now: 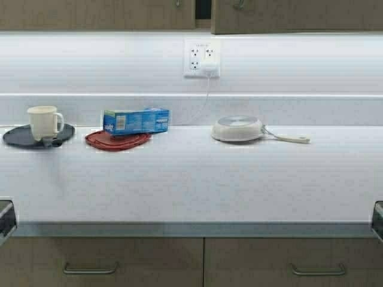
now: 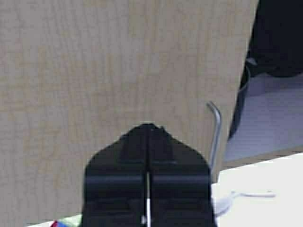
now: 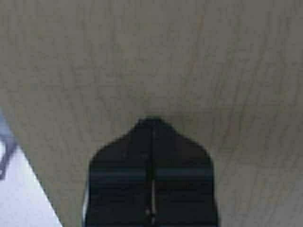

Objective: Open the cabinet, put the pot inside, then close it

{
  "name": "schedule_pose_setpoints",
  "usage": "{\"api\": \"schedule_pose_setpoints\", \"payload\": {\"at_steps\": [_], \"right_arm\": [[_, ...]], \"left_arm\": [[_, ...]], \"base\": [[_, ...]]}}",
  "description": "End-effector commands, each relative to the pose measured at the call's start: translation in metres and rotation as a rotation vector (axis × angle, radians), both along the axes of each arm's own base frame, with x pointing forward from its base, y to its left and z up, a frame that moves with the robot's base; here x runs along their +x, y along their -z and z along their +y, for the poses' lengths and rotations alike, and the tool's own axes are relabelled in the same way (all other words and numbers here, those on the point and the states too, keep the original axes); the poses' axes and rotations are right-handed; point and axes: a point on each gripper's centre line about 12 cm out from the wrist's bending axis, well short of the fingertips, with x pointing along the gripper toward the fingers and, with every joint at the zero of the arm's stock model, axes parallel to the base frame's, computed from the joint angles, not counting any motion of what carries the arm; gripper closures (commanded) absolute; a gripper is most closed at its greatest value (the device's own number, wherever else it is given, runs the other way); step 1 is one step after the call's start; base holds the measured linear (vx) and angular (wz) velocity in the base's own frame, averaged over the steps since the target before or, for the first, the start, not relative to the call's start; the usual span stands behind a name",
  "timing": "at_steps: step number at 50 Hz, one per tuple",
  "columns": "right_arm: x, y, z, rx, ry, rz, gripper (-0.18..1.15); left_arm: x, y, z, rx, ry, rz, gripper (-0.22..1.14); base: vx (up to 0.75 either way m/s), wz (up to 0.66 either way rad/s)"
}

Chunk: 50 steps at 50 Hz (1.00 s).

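Overhead, the cabinet (image 1: pixel 287 15) spans the top of the high view as two tan wood-grain doors; the left door (image 1: pixel 96 13) and the right door (image 1: pixel 299 15) do not quite meet, and a dark gap (image 1: pixel 203 9) shows between their inner edges. In the left wrist view the left gripper (image 2: pixel 147 130) has its two black fingers pressed together with no gap between them, and their tips touch, or very nearly touch, the flat face of the left door, just beside its slim metal bar handle (image 2: pixel 215 137). Past that door's free edge the same view shows the grey interior, where the dark curved wall of the pot (image 2: pixel 239 106) stands on the shelf, close behind the door edge and well to one side of the closed fingers. In the right wrist view the right gripper (image 3: pixel 151 122) is likewise closed tight, fingertips against the wood grain of a door panel that fills nearly the whole picture; which door it is cannot be told from that view alone. Below the cabinet runs the white countertop (image 1: pixel 191 179), with floor units (image 1: pixel 203 263) under it. On the counter, from the robot's left to its right, stand a black plate (image 1: pixel 24 137) carrying a cream mug (image 1: pixel 44 122), a red lid (image 1: pixel 116 140) with a blue box (image 1: pixel 136 121) lying on it, and a small white upside-down pan (image 1: pixel 238 128) with a long handle. A wall socket (image 1: pixel 201 58) with a white plug sits on the backsplash.
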Motion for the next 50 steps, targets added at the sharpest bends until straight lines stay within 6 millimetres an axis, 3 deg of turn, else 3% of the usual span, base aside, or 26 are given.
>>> {"api": "schedule_pose_setpoints", "payload": {"at_steps": [1,24,50], "right_arm": [[0.013,-0.012,0.003,0.001,0.005,-0.026,0.9],[-0.066,0.008,-0.029,-0.001,0.003,-0.002,0.9],[-0.073,0.016,-0.032,-0.011,0.004,0.015,0.89]], "left_arm": [[0.0,-0.003,-0.001,0.001,0.003,-0.01,0.87],[0.001,0.017,-0.001,0.006,0.002,0.027,0.87],[0.003,0.03,-0.002,0.011,0.001,0.055,0.87]], "base": [[0.04,-0.03],[0.05,0.02],[0.02,0.0]]}}
